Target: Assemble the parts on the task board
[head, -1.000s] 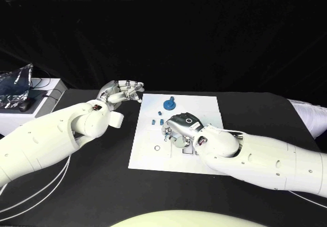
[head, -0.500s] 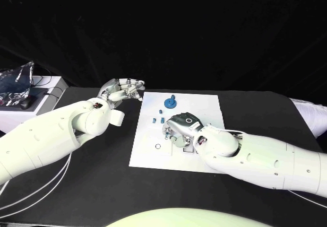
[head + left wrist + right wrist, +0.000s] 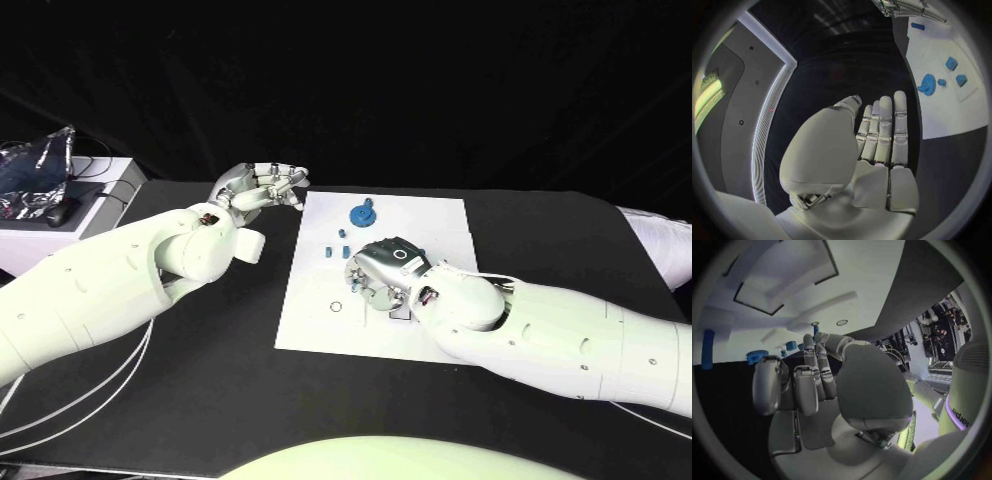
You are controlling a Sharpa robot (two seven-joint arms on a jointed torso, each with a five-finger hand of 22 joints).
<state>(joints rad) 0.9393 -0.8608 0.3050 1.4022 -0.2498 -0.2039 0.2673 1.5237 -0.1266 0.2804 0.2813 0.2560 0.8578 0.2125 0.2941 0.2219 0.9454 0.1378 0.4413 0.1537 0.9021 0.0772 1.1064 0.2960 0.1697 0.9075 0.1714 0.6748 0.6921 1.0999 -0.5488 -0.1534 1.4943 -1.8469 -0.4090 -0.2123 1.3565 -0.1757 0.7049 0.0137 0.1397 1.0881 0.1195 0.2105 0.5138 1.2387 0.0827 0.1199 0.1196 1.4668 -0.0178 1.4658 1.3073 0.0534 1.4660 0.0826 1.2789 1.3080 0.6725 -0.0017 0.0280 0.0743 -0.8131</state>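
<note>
The white task board (image 3: 310,330) lies mid-table. A blue gear-shaped part (image 3: 362,213) stands near its far edge, with small blue parts (image 3: 340,250) just in front of it. My right hand (image 3: 387,270) hovers low over the board's middle with its fingers bent down. In the right wrist view a small blue bit (image 3: 815,330) shows at its fingertips (image 3: 820,340); whether it is pinched is unclear. A blue peg (image 3: 707,342) lies on the board. My left hand (image 3: 260,187) is raised beside the board's far left corner, empty, with its fingers (image 3: 882,130) partly curled. The gear (image 3: 927,84) sits on the board beyond them.
A white box (image 3: 101,190) with a crinkled plastic bag (image 3: 36,165) and a dark device stands at the table's far left. Pale cables (image 3: 72,400) trail over the near left of the table. A white object (image 3: 656,245) lies at the right edge.
The left hand has stayed still beside the board's corner. The right hand has stayed over the board's middle, shifting only a little.
</note>
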